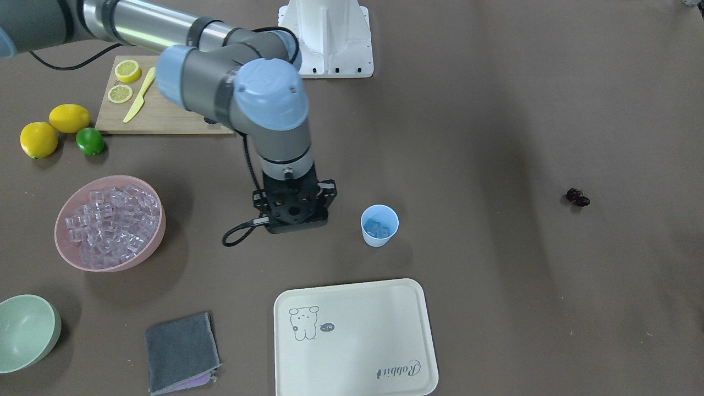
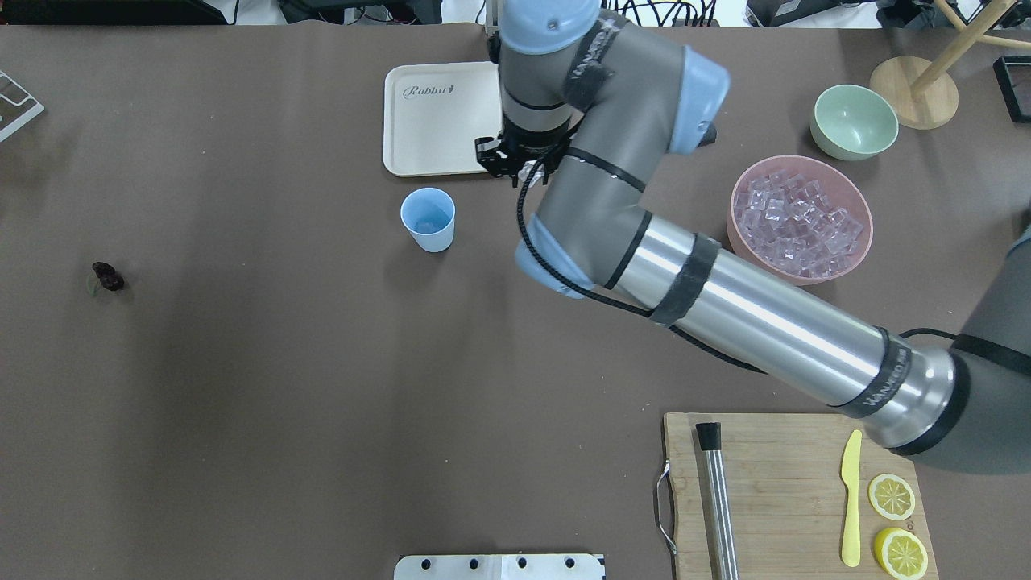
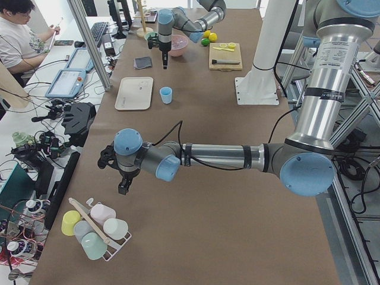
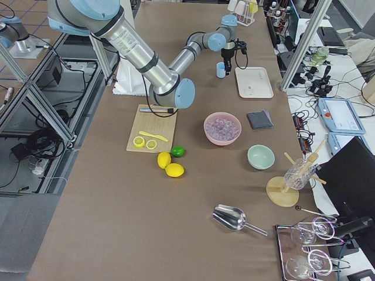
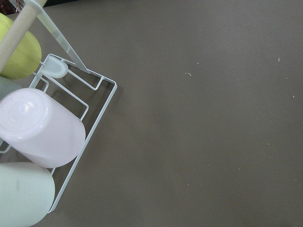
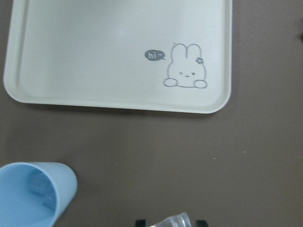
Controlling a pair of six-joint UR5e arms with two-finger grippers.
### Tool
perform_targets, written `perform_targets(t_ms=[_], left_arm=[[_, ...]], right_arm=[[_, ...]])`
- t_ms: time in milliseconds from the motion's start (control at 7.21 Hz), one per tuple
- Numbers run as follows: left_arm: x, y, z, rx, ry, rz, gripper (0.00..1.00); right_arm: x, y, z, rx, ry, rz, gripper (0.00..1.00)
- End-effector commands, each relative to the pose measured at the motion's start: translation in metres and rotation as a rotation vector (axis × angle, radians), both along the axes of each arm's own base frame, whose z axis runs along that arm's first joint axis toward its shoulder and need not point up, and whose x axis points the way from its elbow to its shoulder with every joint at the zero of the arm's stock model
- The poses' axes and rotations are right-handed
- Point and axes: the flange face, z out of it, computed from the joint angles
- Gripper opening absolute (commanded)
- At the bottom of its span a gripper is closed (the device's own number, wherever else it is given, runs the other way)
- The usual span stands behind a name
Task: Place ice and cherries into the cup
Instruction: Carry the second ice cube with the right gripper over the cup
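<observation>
The right claw [image 6: 169, 222] grips one ice cube [image 6: 177, 218], jaws part closed; the left claw [image 3: 123, 185], nothing. Six cups [image 1: 379, 226], two joined cherries [image 1: 577, 197].

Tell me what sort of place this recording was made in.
Probably a robotics lab staged as a drinks bar: an operator beside tablets, a pink bowl of ice, lemon slices on a cutting board.

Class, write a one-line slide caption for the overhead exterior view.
Right gripper holds an ice cube near the cup; cherries lie far left.
</observation>
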Motion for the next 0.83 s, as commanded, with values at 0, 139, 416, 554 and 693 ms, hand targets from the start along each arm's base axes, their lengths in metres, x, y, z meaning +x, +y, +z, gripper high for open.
perform_targets(t_ms=[0, 139, 416, 554, 693], left_arm=[[0.001, -0.004, -0.004, 0.008, 0.000, 0.002, 0.98], [0.002, -0.004, -0.003, 0.004, 0.000, 0.003, 0.98], [0.002, -0.004, -0.004, 0.006, 0.000, 0.003, 0.98], [0.002, -0.004, -0.006, 0.010, 0.001, 0.003, 0.98], [0.002, -0.004, -0.004, 0.006, 0.000, 0.003, 0.98]], right_arm=[[-0.057, 0.013, -0.039, 0.008, -0.059, 0.080, 0.00], [-0.063, 0.018, -0.050, 0.016, -0.067, 0.073, 0.00], [-0.077, 0.030, -0.060, 0.053, -0.068, 0.089, 0.00], [-0.083, 0.028, -0.056, 0.066, -0.078, 0.093, 0.00], [-0.089, 0.027, -0.051, 0.078, -0.085, 0.096, 0.00]])
